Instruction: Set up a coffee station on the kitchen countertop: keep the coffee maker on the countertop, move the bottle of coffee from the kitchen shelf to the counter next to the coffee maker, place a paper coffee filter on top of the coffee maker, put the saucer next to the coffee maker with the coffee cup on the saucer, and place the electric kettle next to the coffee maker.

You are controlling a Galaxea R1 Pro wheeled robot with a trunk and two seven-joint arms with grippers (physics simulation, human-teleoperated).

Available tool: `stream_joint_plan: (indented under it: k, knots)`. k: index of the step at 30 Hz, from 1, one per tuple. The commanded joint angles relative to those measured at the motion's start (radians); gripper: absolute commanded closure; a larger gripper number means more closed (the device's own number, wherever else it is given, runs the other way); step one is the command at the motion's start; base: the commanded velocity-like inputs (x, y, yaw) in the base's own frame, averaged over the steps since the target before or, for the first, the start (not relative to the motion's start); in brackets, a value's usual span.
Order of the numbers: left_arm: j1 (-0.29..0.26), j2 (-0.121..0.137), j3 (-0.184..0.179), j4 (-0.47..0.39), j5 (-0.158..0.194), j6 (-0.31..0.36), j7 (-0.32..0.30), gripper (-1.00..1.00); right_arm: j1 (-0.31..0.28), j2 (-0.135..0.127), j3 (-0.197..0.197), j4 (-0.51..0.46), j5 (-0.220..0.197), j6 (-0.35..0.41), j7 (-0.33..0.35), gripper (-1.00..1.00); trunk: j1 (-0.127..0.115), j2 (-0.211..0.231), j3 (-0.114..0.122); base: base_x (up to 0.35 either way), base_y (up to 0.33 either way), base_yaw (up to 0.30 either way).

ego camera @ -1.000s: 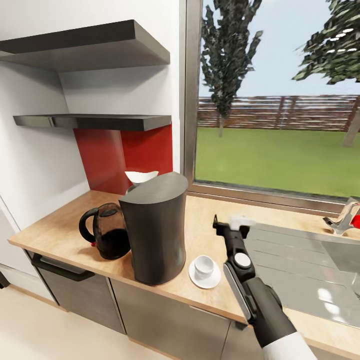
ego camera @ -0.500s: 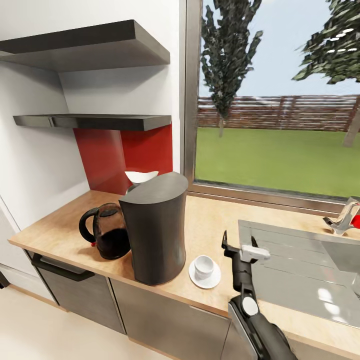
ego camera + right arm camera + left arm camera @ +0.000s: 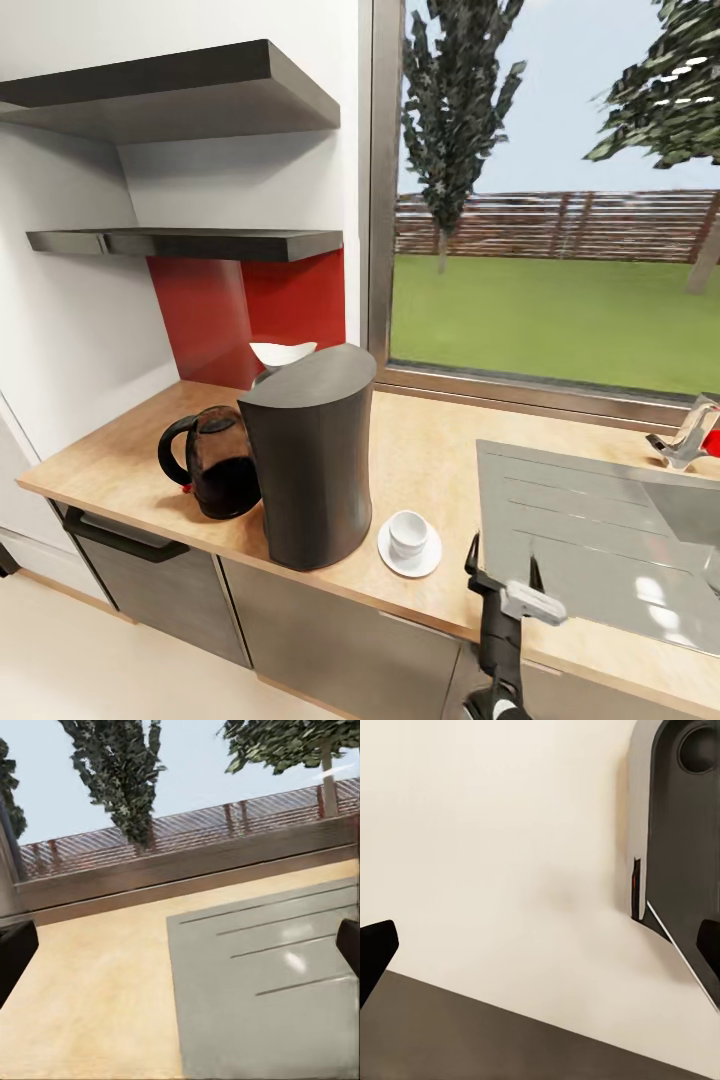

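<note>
Counts, head view, placed against right gripper:
- Coffee maker: one, far to its left on countertop.
- Paper filter: one, behind maker's top.
- Electric kettle: one, beyond maker, further left.
- Coffee cup: one, just left of gripper.
- Saucer: one, under cup.
- Wall shelves: two, high up left.
- Sink drainboard: one, to its right.
- Tap: one, far right.
- Trees outside: two.
- Gripper fingertips: two, spread apart.
</note>
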Motion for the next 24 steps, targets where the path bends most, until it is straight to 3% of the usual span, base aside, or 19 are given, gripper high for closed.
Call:
stream_joint_plan:
  k: [1, 9, 16, 24]
  knots:
    - [0.0, -0.001, 0.008, -0.001, -0.01, -0.002, 0.001, -1.0, 0.0, 0.001, 0.006, 0.009, -0.006, -0.005, -0.005, -1.0, 0.001, -0.002, -0.002, 0.0, 0.0, 0.0]
    - [0.0, -0.002, 0.012, 0.0, -0.01, -0.002, 0.003, -1.0, 0.066, 0.004, 0.006, 0.033, -0.008, -0.005, -0.007, -1.0, 0.001, -0.002, -0.002, -0.096, 0.0, 0.0]
    - [0.0, -0.002, 0.013, 0.0, -0.01, -0.002, 0.003, -1.0, 0.093, 0.007, 0.005, 0.034, -0.008, -0.005, -0.008, -1.0, 0.001, -0.002, -0.002, -0.28, 0.0, 0.0]
    - [0.0, -0.002, 0.013, -0.001, -0.01, -0.002, 0.003, -1.0, 0.11, 0.008, 0.005, 0.034, -0.008, -0.005, -0.009, -1.0, 0.001, -0.002, -0.002, -0.038, 0.0, 0.0]
